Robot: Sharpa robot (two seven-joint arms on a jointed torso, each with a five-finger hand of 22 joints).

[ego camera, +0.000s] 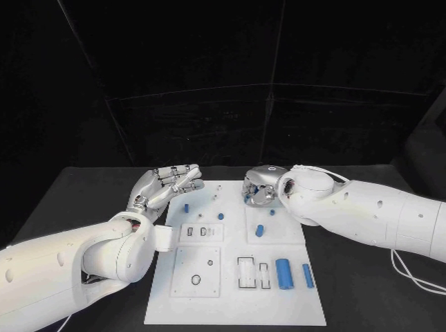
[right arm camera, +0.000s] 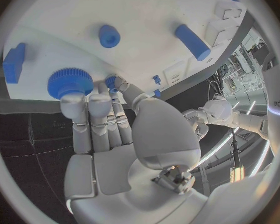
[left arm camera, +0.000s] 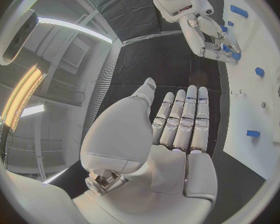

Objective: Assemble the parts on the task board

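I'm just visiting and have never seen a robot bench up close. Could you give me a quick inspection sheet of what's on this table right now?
Surface: black table, bare around the board.
Job's things: white rectangular task board in the middle; small blue plastic parts on it, among them a blue cylinder, a blue bar and a blue toothed knob.
Clutter: nothing seen.
Hands: left hand open at the board's far left corner, holding nothing; right hand over the far edge, fingertips at the knob, grip unclear.
Cables: white cable hanging under the right arm.
Surroundings: dark backdrop.
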